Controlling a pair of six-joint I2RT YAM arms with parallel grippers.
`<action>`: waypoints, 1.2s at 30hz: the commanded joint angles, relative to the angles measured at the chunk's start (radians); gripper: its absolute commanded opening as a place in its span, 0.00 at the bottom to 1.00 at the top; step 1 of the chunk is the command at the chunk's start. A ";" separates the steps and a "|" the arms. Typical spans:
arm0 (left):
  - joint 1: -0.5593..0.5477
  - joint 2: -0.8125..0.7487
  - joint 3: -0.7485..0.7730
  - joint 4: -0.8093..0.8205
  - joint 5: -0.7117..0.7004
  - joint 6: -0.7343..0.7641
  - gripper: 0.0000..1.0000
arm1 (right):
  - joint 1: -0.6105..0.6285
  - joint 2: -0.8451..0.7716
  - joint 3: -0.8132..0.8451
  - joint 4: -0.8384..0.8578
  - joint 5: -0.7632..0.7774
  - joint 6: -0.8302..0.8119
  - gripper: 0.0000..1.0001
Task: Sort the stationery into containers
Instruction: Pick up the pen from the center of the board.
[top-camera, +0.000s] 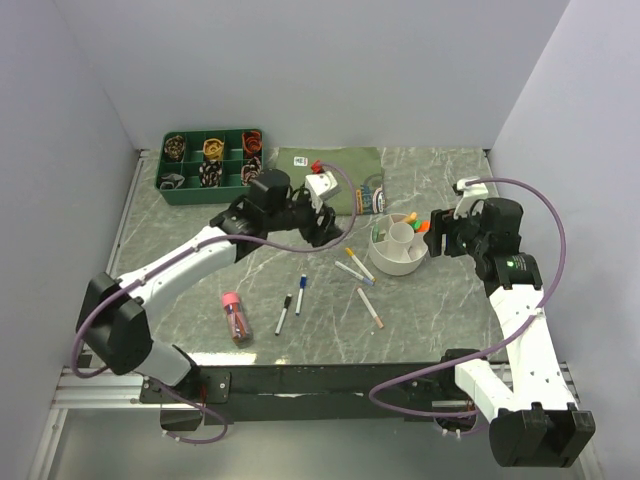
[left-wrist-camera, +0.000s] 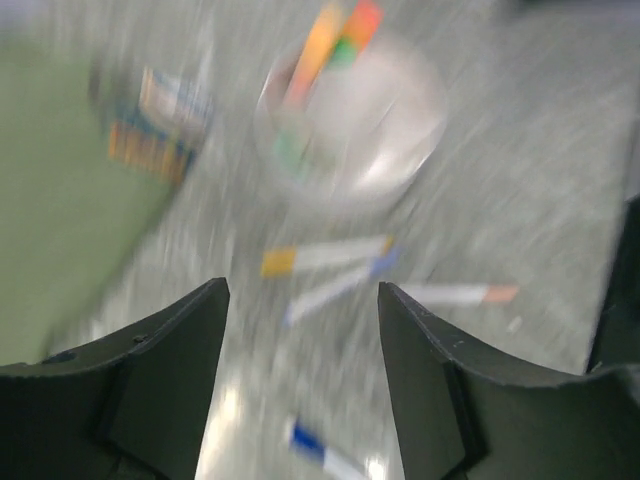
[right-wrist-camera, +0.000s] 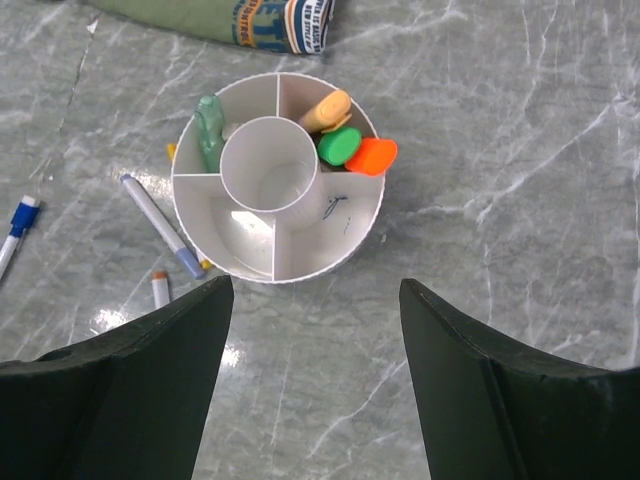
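Observation:
The white round organiser (top-camera: 398, 246) stands right of centre and holds orange and green markers (right-wrist-camera: 340, 135) in its ring compartments; its central cup (right-wrist-camera: 268, 166) looks empty. Loose pens lie left and in front of it: a yellow-capped pen (top-camera: 358, 262), a pale blue-tipped pen (top-camera: 353, 273), an orange-tipped pen (top-camera: 370, 307), a blue-capped pen (top-camera: 301, 293) and a black pen (top-camera: 283, 313). A pink-capped clear tube (top-camera: 235, 315) lies further left. My left gripper (top-camera: 322, 228) hovers open and empty left of the organiser; its wrist view is blurred. My right gripper (top-camera: 440, 236) is open and empty just right of the organiser.
A folded olive-green cloth (top-camera: 330, 165) lies at the back behind the left gripper. A green compartment tray (top-camera: 212, 165) with small items stands at the back left. Walls close in on the left, back and right sides.

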 joint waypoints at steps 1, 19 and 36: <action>0.028 0.080 0.030 -0.473 -0.315 -0.047 0.65 | 0.001 0.000 0.001 0.065 -0.024 0.024 0.75; 0.037 0.435 0.156 -0.594 -0.317 -0.251 0.58 | 0.016 -0.070 -0.089 0.066 -0.011 0.036 0.75; -0.041 0.510 0.116 -0.628 -0.378 -0.228 0.04 | 0.016 -0.139 -0.128 0.085 -0.010 0.034 0.76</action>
